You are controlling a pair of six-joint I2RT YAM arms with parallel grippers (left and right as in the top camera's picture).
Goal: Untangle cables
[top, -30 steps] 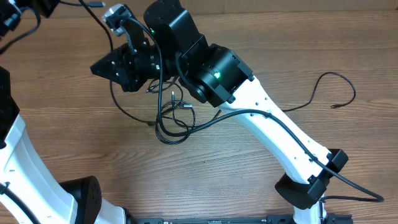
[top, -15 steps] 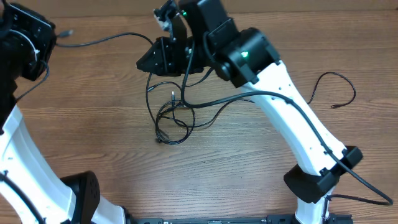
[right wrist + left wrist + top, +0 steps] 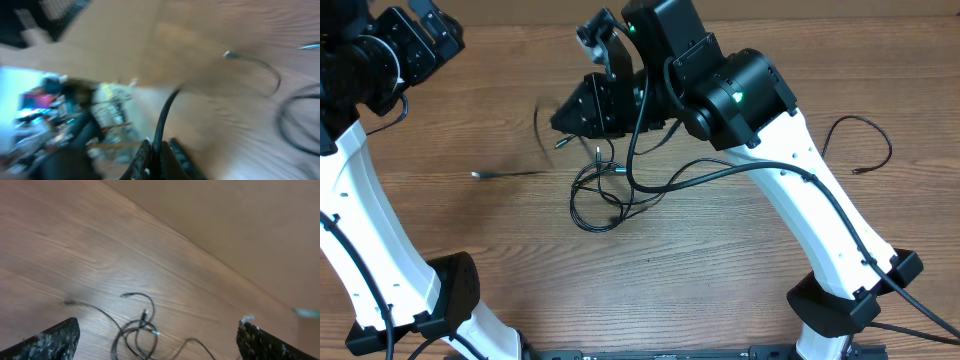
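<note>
Cables point(image 3: 600, 190): tangled on tabletop point(image 3: 720, 290). Right claw point(image 3: 159, 155): clenched on cable strand point(image 3: 167, 107), presumably to draw it free. Left claw point(image 3: 159, 332): released, empty.

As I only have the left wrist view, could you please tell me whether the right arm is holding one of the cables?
Observer: Yes, the right fingers are shut on a thin black cable that rises from between them.
Operator: Does any cable lie apart from the tangle?
Observer: No, one cable curls out on the table's right side, but it runs under the right arm into the tangle.
Operator: And my left arm?
Observer: It reaches to the table's far-left part, well away from the tangle.
</note>
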